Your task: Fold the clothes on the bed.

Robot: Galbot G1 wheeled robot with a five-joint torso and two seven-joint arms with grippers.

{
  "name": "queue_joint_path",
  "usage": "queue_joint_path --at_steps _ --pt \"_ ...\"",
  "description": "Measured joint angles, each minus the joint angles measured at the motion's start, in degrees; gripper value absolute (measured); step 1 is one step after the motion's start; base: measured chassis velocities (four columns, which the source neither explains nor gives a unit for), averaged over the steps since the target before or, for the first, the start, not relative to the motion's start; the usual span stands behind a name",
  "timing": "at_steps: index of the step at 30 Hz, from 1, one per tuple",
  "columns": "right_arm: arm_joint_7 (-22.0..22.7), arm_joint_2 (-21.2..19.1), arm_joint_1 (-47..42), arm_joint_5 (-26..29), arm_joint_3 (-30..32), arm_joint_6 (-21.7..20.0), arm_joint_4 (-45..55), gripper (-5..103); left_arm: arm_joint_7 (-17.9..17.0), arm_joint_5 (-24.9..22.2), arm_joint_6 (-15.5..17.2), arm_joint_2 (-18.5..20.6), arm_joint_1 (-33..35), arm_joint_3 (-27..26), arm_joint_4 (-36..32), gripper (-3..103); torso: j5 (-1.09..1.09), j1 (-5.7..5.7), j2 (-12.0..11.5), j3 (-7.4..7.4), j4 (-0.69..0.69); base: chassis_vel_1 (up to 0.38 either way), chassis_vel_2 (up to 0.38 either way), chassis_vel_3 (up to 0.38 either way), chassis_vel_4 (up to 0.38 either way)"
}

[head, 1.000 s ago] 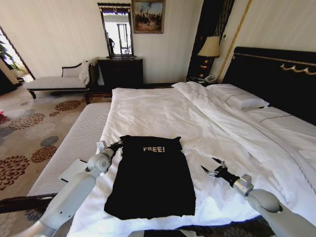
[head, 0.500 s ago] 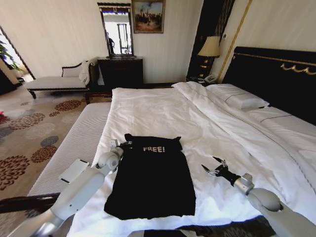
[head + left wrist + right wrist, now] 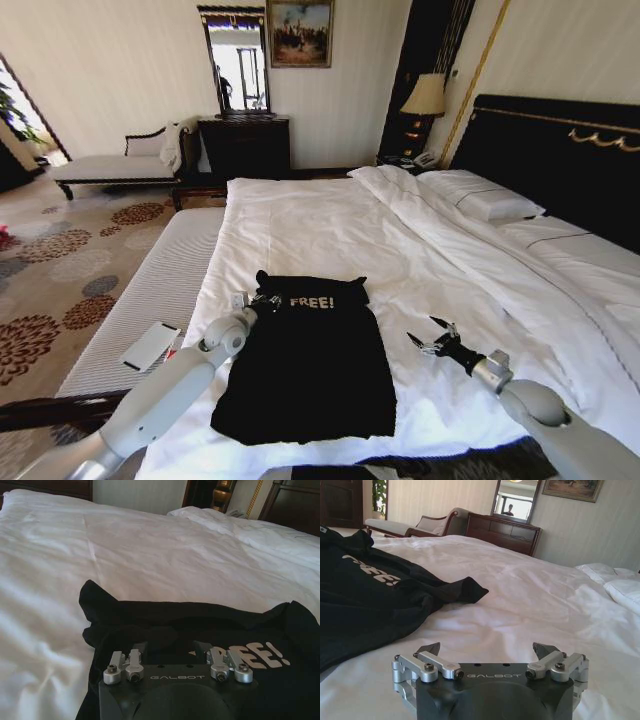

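The clothes are one black T-shirt [image 3: 305, 365] with a white "FREE!" print, lying flat near the foot of the bed [image 3: 320, 215]. My left gripper [image 3: 263, 300] is open and low over the shirt's upper left corner, beside the print. In the left wrist view the left gripper [image 3: 170, 647] has its fingers spread above the bunched black T-shirt [image 3: 210, 622]. My right gripper [image 3: 431, 340] is open over the white sheet, a little to the right of the shirt. The right wrist view shows the right gripper [image 3: 487, 649] apart from the T-shirt [image 3: 365, 600].
A striped bench [image 3: 150, 285] runs along the bed's left side with a flat white object [image 3: 150, 346] on it. The folded duvet [image 3: 450, 235] and pillows [image 3: 490, 205] lie toward the dark headboard [image 3: 560, 150]. A chaise [image 3: 110, 165] and a dresser [image 3: 245, 145] stand by the far wall.
My left arm has moved right, from the shirt's left edge onto its upper left corner, and that corner has shifted slightly inward. The right arm has barely moved.
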Motion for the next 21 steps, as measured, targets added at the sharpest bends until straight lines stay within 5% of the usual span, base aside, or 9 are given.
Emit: queue_joint_path --at_steps 12,21 --pt "-0.5 0.1 0.0 -0.1 -0.1 0.0 0.0 100 0.4 1.1 -3.5 -0.1 2.9 -2.4 -3.2 97 0.0 -0.01 0.0 0.0 -0.01 0.0 0.0 0.0 0.0" --pt "2.0 0.1 0.7 1.4 -0.3 -1.3 0.9 100 0.4 0.5 -4.6 1.1 6.5 -6.7 -5.6 100 -0.01 0.0 0.0 0.0 0.0 0.0 0.0 0.0 0.0"
